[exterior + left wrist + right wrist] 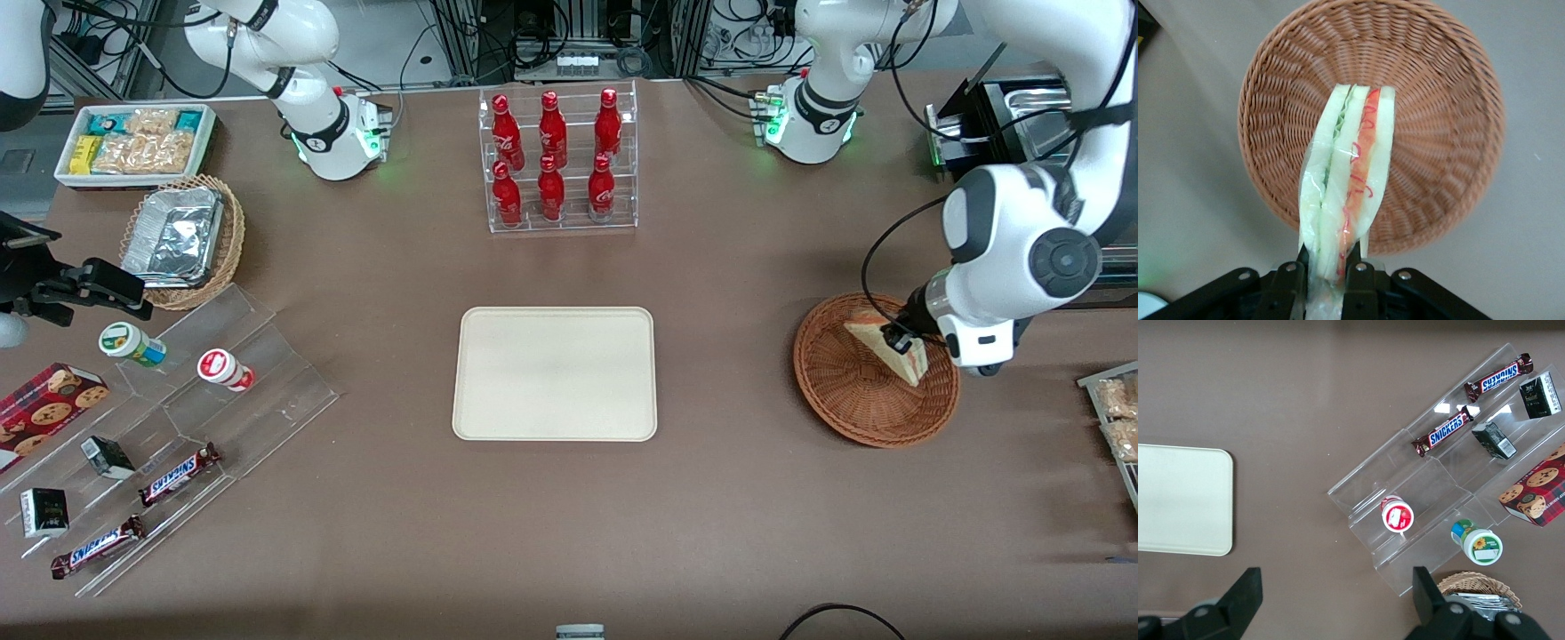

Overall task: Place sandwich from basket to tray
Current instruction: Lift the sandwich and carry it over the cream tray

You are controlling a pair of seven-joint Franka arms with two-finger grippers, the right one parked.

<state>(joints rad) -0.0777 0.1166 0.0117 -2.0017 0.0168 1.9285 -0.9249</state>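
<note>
Both gripper [1327,270] fingers clamping sandwich [1348,180]

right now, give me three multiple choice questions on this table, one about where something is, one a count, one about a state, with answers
1. Where is the sandwich?
A. flat on the tray
B. held above the basket
C. among the snack bars

2. How many red bottles stand in the clear rack?
A. four
B. six
C. nine

3. What is the gripper doing?
A. pinching the sandwich
B. hanging open over the tray
C. holding a bottle

Answers:
1. B, the wrist view shows it hanging over the basket.
2. B, two rows of three.
3. A, both fingers press on the wedge's wrapped end, and the tray holds nothing.
</note>
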